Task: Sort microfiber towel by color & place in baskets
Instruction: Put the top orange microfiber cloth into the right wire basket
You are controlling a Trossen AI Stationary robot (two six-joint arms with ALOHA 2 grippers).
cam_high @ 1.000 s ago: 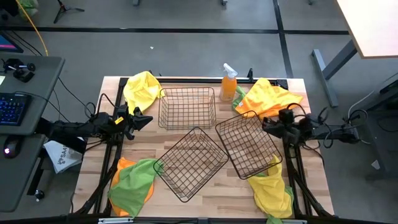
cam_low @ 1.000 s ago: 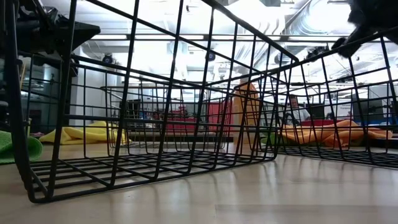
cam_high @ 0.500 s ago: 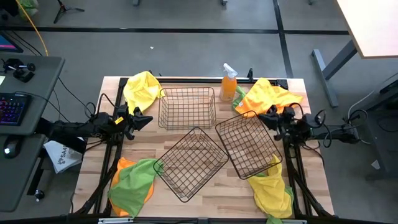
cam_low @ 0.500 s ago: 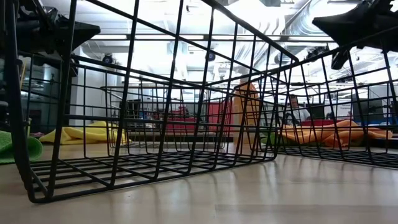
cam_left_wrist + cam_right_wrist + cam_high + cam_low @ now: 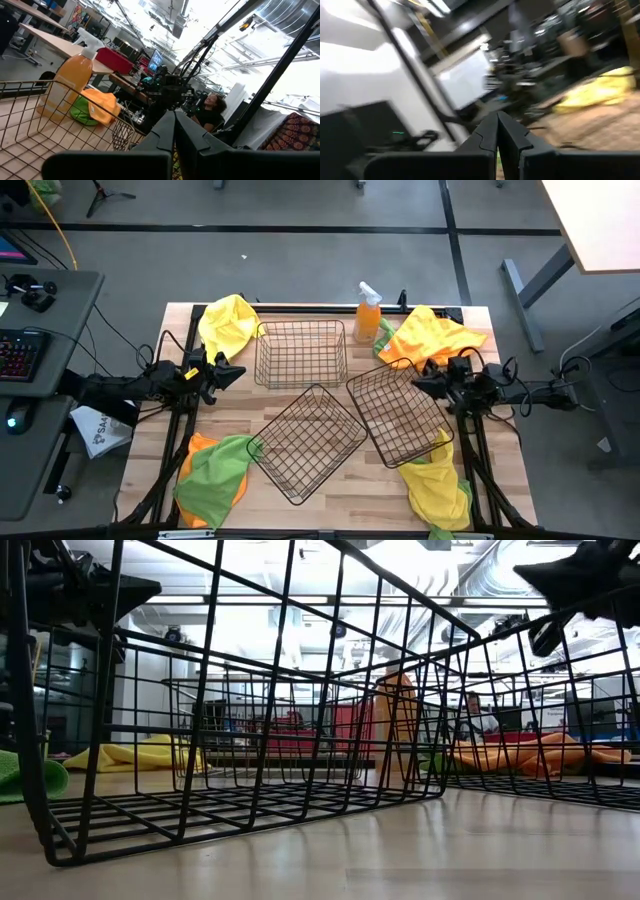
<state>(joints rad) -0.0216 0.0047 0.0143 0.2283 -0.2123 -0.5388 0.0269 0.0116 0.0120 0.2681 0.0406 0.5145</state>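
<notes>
Three dark wire baskets stand on the table: one at the far middle (image 5: 300, 352), one at the near middle (image 5: 308, 442) and one on the right (image 5: 398, 415). Towels lie in heaps at the corners: yellow far left (image 5: 228, 323), orange and yellow far right (image 5: 432, 335), green over orange near left (image 5: 212, 477), yellow near right (image 5: 438, 485). My left gripper (image 5: 238, 371) hovers shut at the left, between the yellow heap and the far basket. My right gripper (image 5: 418, 381) is shut above the right basket's far rim, holding nothing.
An orange spray bottle (image 5: 368, 312) stands at the far edge between the far basket and the orange towel. A small green towel (image 5: 382, 340) lies beside it. Bare wood shows between the left gripper and the near basket. People sit in the room beyond the table.
My right gripper has swung a little toward the far edge and back and edged toward the table's left over the right basket's rim, turning at the wrist. It stays shut. The baskets and towels lie as before.
</notes>
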